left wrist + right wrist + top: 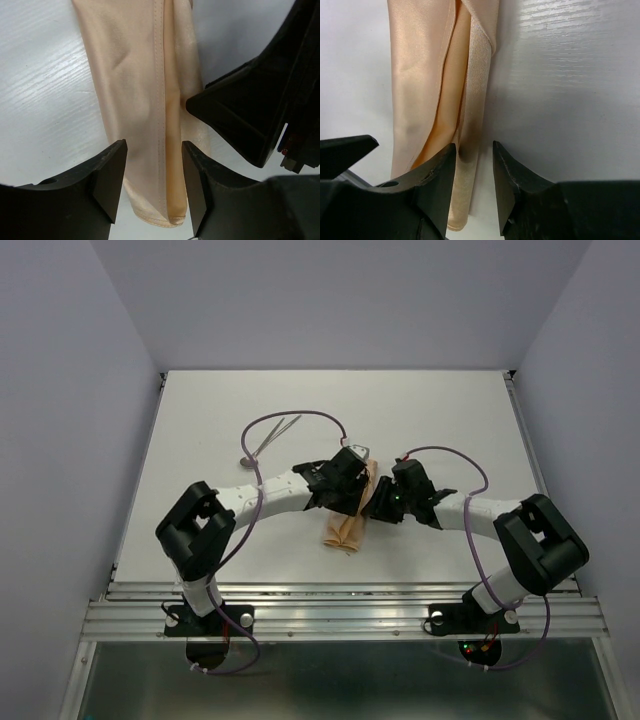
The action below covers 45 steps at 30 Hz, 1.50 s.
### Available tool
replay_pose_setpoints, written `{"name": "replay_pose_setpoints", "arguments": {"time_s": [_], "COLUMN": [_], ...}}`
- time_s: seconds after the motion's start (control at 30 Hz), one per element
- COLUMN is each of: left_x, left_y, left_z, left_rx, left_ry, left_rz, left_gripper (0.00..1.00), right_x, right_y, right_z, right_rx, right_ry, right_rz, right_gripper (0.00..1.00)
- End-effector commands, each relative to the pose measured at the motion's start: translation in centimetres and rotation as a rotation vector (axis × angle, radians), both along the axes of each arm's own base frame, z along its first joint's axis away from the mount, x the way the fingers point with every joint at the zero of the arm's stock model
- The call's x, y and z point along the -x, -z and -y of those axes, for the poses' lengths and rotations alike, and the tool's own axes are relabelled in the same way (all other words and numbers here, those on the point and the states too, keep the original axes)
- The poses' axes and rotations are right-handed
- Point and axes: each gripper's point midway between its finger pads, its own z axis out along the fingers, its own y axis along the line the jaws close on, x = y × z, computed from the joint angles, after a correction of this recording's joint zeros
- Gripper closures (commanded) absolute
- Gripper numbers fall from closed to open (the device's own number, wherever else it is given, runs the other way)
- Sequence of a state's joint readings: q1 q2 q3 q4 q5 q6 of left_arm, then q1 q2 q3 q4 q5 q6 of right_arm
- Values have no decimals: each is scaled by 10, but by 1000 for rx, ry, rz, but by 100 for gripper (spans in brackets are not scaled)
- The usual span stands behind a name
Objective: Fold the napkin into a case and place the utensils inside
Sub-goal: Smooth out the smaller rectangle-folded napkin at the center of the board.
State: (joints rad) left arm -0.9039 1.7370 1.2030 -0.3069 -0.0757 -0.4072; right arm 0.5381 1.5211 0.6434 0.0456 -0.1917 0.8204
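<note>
The table [200, 420] is smooth and white, so I'd expect cloth to slide on it rather than hold a crease. The napkin [343, 530] lies at the centre of the top view, folded into a long narrow strip with layered edges running lengthwise. Nothing pins those layers, and a sideways drag could spring them open.

My left gripper [154, 165] stands about half open astride the strip's lower end, holding nothing. If it lifts away at a slant, it may snag the seam. My right gripper [474, 160] has its jaws partly apart around the strip's right-hand folded edge, and I can't tell whether they touch cloth. If it nips only the top layer, the fold will peel. Both heads crowd the same spot, so a knock is possible.

The utensils [268, 440] lie at the upper left, well apart from the napkin.
</note>
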Motion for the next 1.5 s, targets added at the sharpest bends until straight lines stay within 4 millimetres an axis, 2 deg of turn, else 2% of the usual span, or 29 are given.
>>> {"name": "replay_pose_setpoints", "arguments": {"time_s": [0.0,0.23,0.6,0.9,1.2,1.3,1.33,1.4,1.47], "left_x": [11,30,40,41,38,37,37,36,36], "left_y": [-5,5,10,28,38,37,37,37,38], "left_z": [-9,-4,6,1,-3,-2,-2,-2,-2], "left_rx": [-63,-105,-142,-203,-236,-234,-236,-236,-240], "left_ry": [59,138,185,188,181,179,178,178,180], "left_rz": [46,41,55,53,57,62,63,63,59], "left_gripper": [41,44,47,49,65,78,88,100,100], "right_x": [-2,2,10,23,32,34,34,33,33], "right_y": [-3,-1,4,10,15,18,18,19,18], "right_z": [-10,-8,-3,-2,-8,-9,-8,-7,-7], "right_rx": [-56,-57,-55,-66,-88,-85,-84,-82,-81], "right_ry": [-2,7,22,18,11,12,16,26,31], "right_rz": [17,5,-16,-43,-64,-70,-70,-69,-65], "right_gripper": [59,60,59,60,63,69,74,81,87]}}
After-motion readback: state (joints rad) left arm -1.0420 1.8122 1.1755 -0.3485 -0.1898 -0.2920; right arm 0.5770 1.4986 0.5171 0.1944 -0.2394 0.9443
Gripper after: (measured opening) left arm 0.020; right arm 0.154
